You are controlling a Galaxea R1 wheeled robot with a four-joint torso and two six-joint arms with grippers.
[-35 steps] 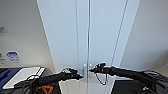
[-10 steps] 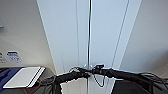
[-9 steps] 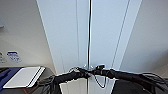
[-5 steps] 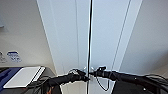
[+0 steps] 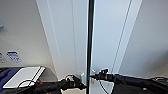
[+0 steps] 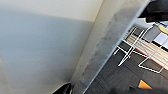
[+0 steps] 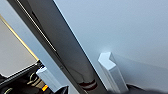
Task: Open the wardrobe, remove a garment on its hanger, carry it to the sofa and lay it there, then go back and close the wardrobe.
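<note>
Wardrobe (image 5: 110,37) dead ahead of me: tall, white, doors parted by a narrow dark gap. Left gripper (image 5: 81,84) and right gripper (image 5: 96,74) sit at its small white handles (image 7: 111,71); both are open.

You get even, soft indoor light on the wardrobe (image 5: 75,37), its white doors faintly bluish with no hard shadows or glare. Lines beside the wardrobe bow toward the edges, and both wrist views are blurred close-up.
</note>
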